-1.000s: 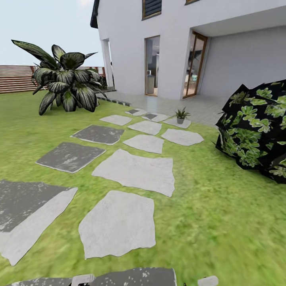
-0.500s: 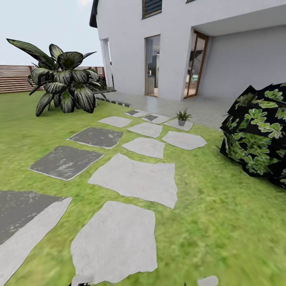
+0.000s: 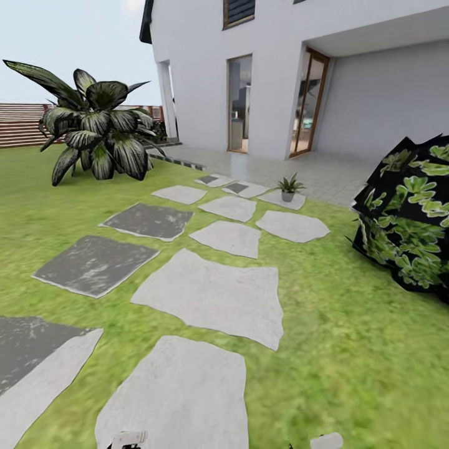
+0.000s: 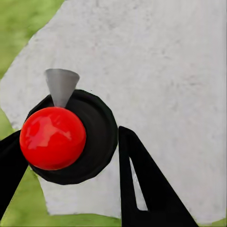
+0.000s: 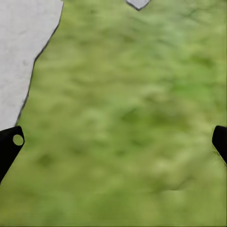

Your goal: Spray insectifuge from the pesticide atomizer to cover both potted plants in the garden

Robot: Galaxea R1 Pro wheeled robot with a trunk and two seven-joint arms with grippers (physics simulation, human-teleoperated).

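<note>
In the left wrist view the pesticide atomizer (image 4: 56, 137) is seen from above: a red round cap, a grey nozzle and a black body. My left gripper (image 4: 71, 133) is shut on it, one black finger (image 4: 151, 189) on each side, over a pale stepping stone (image 4: 161, 61). My right gripper (image 5: 116, 137) is open and empty above the grass, its fingertips (image 5: 9, 146) at the view's edges. One potted plant (image 3: 289, 186), a small green rosette in a grey pot, stands on a far stepping stone near the house. The garden lawn (image 3: 349, 349) lies ahead.
A path of grey stepping stones (image 3: 212, 296) runs from me toward the white house (image 3: 268, 75) and its paved terrace. A big dark-leaved bush (image 3: 93, 134) stands at the left, another leafy bush (image 3: 408, 224) at the right. A wooden slat fence (image 3: 22, 125) closes the far left.
The whole head view has shifted: the camera moved forward along the path, so the stones and both bushes look nearer and spread outward. The grippers' states look the same.
</note>
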